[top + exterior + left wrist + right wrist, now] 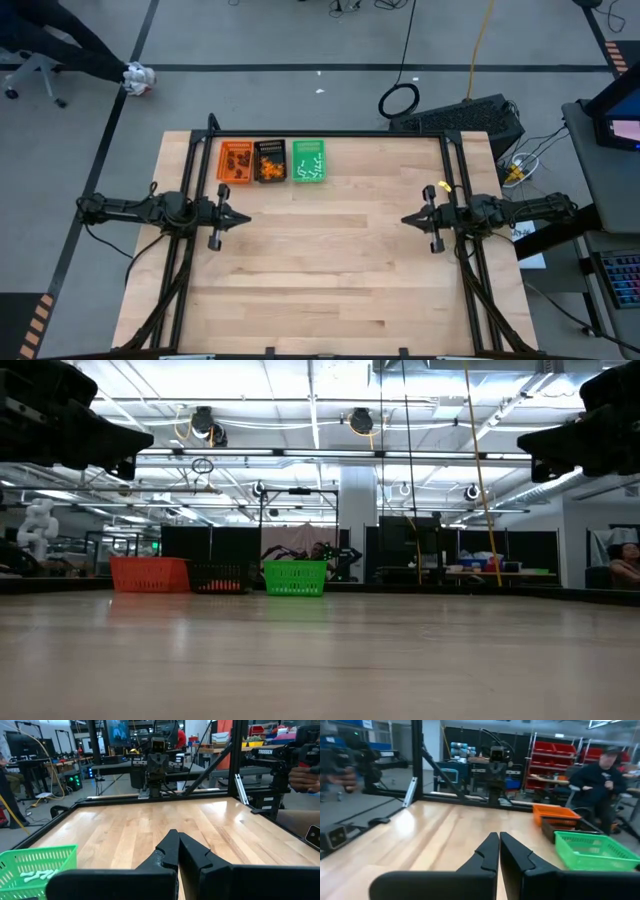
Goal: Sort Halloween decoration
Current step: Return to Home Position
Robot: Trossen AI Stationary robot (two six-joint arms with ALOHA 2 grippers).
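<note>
I am hovering the dark left tool [246, 217] and right tool [406, 219] closed, empty. I am clear of the coloured plastic trays [220, 162] beside the left tool.

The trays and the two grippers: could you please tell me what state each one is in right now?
Orange tray: upright at the table's far edge, holding dark brown blobs.
Black tray: upright between the other two, holding orange blobs.
Green tray: upright, holding white sticks.
Left gripper: shut, empty, above the table's left side.
Right gripper: shut, empty, above the table's right side.
</note>
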